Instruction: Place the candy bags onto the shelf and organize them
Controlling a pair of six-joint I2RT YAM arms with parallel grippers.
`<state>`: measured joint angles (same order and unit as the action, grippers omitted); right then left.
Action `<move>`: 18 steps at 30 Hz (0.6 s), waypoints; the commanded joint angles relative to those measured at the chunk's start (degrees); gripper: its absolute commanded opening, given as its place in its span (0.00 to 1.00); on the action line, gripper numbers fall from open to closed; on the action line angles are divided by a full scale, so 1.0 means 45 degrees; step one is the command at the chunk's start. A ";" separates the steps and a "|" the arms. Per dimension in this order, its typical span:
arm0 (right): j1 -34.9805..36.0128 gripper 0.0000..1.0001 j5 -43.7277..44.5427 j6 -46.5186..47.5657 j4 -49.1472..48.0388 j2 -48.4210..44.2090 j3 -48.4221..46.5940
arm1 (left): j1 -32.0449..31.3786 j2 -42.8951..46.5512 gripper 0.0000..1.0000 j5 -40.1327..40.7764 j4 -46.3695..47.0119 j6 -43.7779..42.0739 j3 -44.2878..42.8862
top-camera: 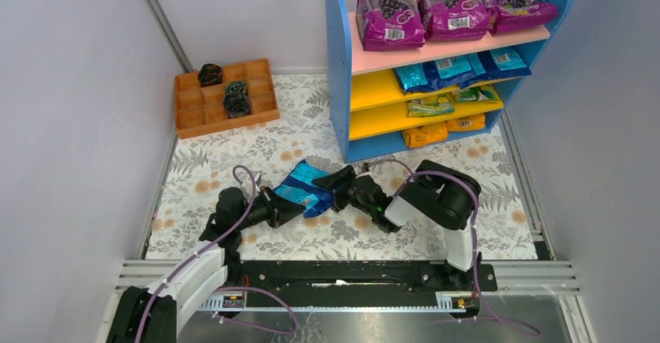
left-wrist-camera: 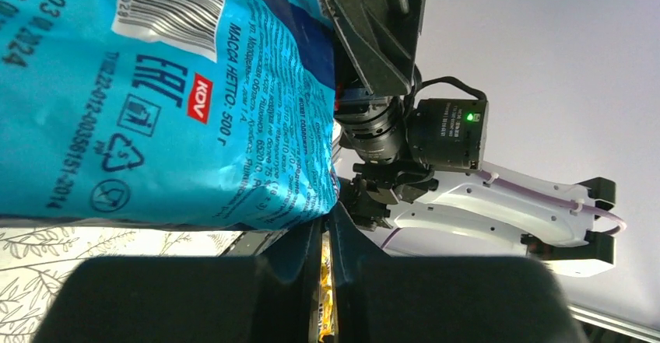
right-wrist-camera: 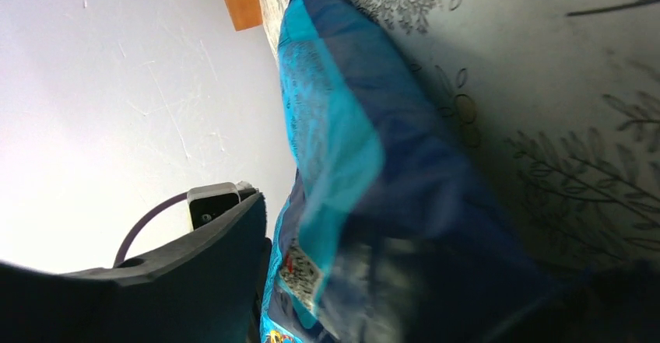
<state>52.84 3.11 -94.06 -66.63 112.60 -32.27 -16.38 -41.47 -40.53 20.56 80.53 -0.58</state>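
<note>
Task item: I am working one blue candy bag (top-camera: 305,187), lying at mid-bench between the two claws, close to the arm bases and just off the shelf's near-left corner. I cannot tell whether it is touching the bench (top-camera: 233,156).
Left claw (top-camera: 276,207): I am holding it closed on the bag's near-left end. The left wrist view shows the film pinched between the fingertips.
Right claw (top-camera: 342,181): its jaws are standing around the bag's far-right edge, with one finger (right-wrist-camera: 194,281) lying alongside the bag's face. I cannot tell whether they are pressing on the film.
Long axis: the bag is running from near-left to far-right, spanning from one claw to the other.
Bearing to shelf: the shelf is standing beyond and to the right of the bag, so the bag's right-claw end is pointing roughly towards it.
Nearer arm: the right arm is sitting nearer the shelf, and the left arm would have to reach across it.
Target row: other blue bags (top-camera: 459,67) are lying on the right part of the upper yellow board (top-camera: 373,90), under the pink board (top-camera: 436,51) carrying the purple bags (top-camera: 451,8).
Coming move, my judgement: I am reading this as a handover to the right claw, which needs a firm grip before the left lets go.
Risk, my judgement: the glossy film may slip or sag.
</note>
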 commanded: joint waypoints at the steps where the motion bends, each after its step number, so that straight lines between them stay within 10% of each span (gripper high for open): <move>1: 0.0070 0.63 0.1004 0.0624 -0.1489 -0.0459 0.0303 | -0.0110 0.0157 0.10 -0.0994 -0.0019 -0.0876 -0.0423; 11: 0.0058 0.29 0.1254 0.3534 -0.0024 -0.3781 0.1507 | -0.0129 0.0553 0.67 -0.1178 -0.1796 -0.2812 -0.1945; 18: 0.0060 0.24 0.0131 0.7239 0.3948 -0.7800 0.2327 | -0.0110 -0.0168 0.74 -0.0489 -0.4608 -0.5989 -0.4911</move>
<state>52.88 6.28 -74.26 -55.83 91.00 -21.52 -16.95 -40.73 -44.69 6.85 65.21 -12.99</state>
